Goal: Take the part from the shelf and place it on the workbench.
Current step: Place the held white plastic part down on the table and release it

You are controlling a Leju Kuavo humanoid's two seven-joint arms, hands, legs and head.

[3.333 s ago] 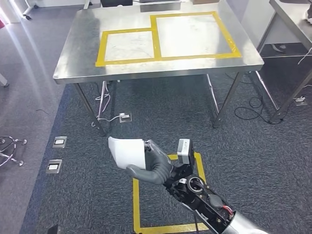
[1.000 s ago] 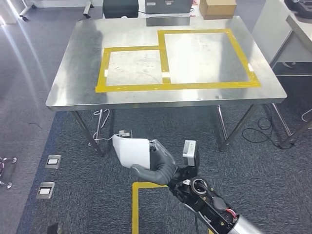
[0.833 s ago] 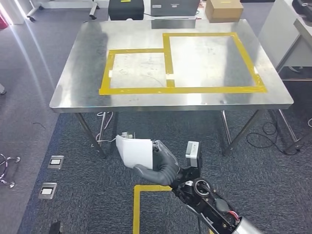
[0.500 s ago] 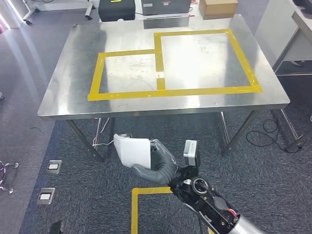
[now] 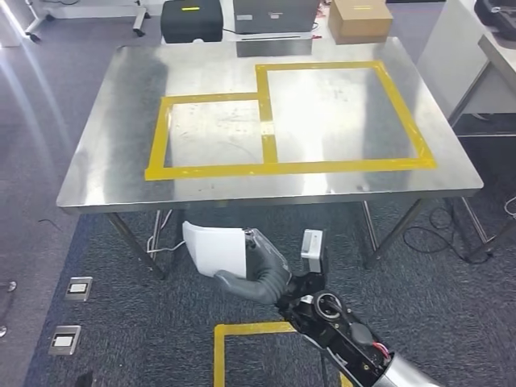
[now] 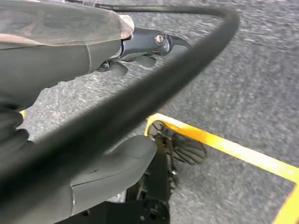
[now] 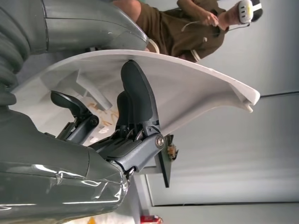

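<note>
Head view: right hand (image 5: pixel 261 270) grips white curved plastic part (image 5: pixel 214 250), thumb wrapped under it, held over dark carpet, near front edge of steel surface (image 5: pixel 115 161) w/ yellow tape rectangles (image 5: pixel 268 149), not over it. Black case (image 5: pixel 191 19), grey box (image 5: pixel 275 14) and cardboard box (image 5: pixel 359 18) sit just beyond surface's far edge. Yellow floor tape (image 5: pixel 243 330) on carpet on robot's side of surface.

Left wrist view: left hand (image 6: pixel 137 51) over grey carpet, nothing in it; fingers blurred, can't tell if spread or curled.

Right wrist view: dark fingers (image 7: pixel 137 100) pressed on part's face, thumb on its other side. Person in brown top (image 7: pixel 183 25) in background.
</note>
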